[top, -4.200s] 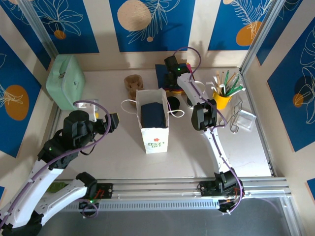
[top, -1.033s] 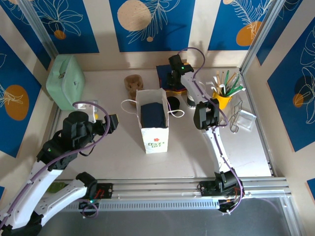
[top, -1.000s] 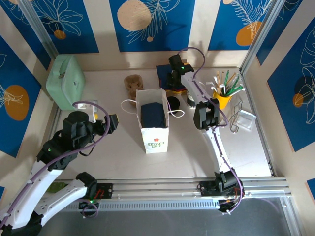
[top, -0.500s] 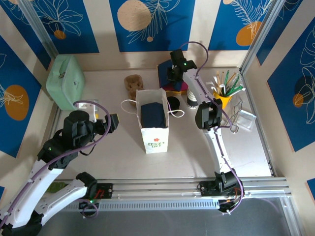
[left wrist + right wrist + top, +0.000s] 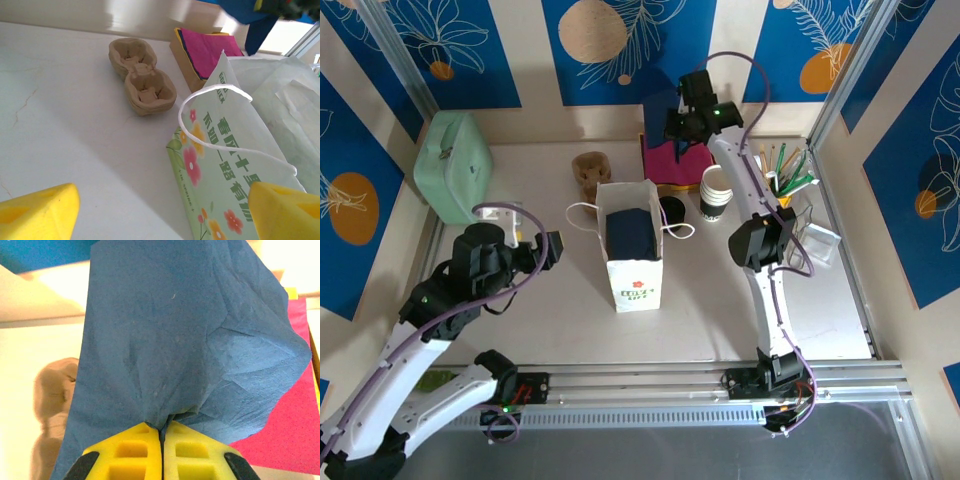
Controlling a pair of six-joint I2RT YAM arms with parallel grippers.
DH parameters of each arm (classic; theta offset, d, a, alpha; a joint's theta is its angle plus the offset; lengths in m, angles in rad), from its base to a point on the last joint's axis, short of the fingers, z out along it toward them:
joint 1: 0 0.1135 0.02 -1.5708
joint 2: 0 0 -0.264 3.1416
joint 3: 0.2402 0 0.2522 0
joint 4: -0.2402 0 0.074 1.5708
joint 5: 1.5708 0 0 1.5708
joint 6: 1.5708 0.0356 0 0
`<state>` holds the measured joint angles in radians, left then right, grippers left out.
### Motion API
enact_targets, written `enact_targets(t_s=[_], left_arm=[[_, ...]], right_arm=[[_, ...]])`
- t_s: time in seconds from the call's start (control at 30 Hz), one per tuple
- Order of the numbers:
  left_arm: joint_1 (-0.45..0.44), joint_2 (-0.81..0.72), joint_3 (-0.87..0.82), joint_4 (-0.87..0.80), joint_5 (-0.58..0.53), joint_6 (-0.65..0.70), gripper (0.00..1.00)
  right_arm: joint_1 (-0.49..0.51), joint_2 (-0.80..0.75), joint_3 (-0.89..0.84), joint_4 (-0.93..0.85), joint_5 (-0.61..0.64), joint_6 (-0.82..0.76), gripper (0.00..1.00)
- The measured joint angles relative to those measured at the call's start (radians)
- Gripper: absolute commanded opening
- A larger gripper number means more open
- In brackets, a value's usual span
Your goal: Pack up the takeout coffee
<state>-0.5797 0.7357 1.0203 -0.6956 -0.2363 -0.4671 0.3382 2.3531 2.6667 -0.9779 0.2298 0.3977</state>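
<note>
My right gripper (image 5: 686,122) hangs above the back of the table, shut (image 5: 161,434) on a blue paper napkin (image 5: 170,340) that droops from its yellow pads; from above, the napkin (image 5: 653,148) hangs over the napkin stack. The white flowered paper bag (image 5: 632,245) stands open mid-table with something dark blue inside. My left gripper (image 5: 552,250) is open to the bag's left, its pads wide apart (image 5: 165,210) beside the bag (image 5: 235,165). The olive-green lidded coffee is hidden or out of view.
A napkin stack with a magenta top sheet (image 5: 677,165) (image 5: 205,47) lies at the back. Beside it are white lidless cups (image 5: 716,192) and black lids (image 5: 672,208). A pulp cup carrier (image 5: 591,170) (image 5: 142,75), a mint case (image 5: 452,165) and a yellow straw cup (image 5: 772,202) stand around.
My right gripper has risen and drawn back with the blue napkin, lifting it off the stack and baring the magenta sheet. The left arm has barely moved.
</note>
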Motion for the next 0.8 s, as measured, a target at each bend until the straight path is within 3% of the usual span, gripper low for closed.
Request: enact_targets(t_s=[0.37,0.8], left_arm=[[0.0,-0.001,0.0,0.006,0.001,-0.006,0.88],[0.0,-0.004,-0.007,0.008,0.014,-0.007,0.88]], right_arm=[[0.0,-0.204,0.03,-0.089,-0.12,0.012,0.03],[0.013,-0.455,-0.091,-0.137,-0.418,0.117,0.02]])
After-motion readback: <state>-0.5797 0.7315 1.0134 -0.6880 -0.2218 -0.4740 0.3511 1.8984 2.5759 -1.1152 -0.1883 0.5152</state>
